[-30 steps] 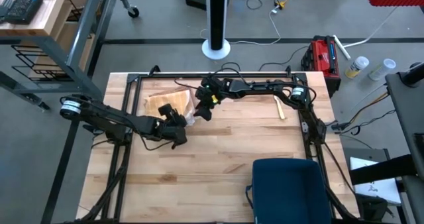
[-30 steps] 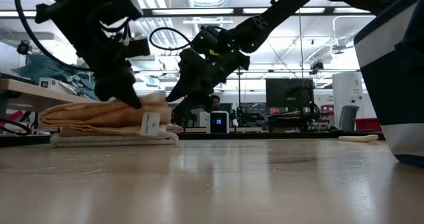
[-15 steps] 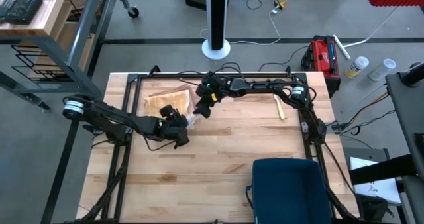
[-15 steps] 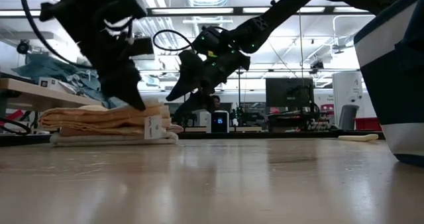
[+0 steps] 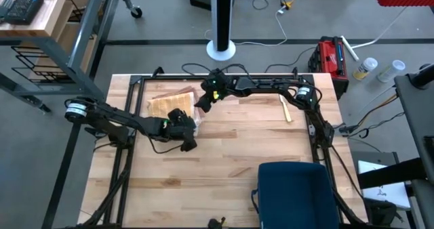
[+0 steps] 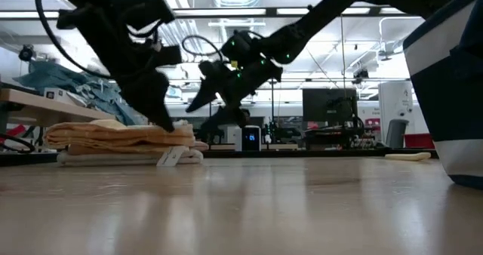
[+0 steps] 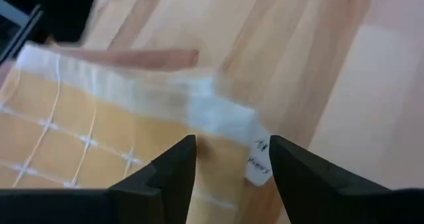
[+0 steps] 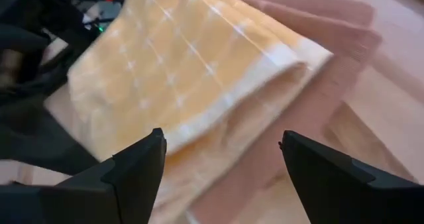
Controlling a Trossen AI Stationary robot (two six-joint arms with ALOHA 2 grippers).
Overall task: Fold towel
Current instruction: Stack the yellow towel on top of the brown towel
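The yellow checked towel (image 5: 171,104) lies folded in a flat stack of several layers at the far left of the bench (image 5: 237,161), its white label (image 6: 169,156) hanging at the near edge. The fold looks essentially finished. The left tool (image 5: 187,131) stands open just beside the towel's near corner, holding nothing; the right tool (image 5: 202,103) hangs open by its far edge, also empty. What remains is some more handling of the towel before drawing both arms clear.

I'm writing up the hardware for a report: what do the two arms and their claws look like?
Both arms are dark, slim and jointed, with black cables looping alongside. The left arm has a round silver joint cap near its base; the right arm shows a small green light. Each claw ends in two dark, flat, tapered fingers.
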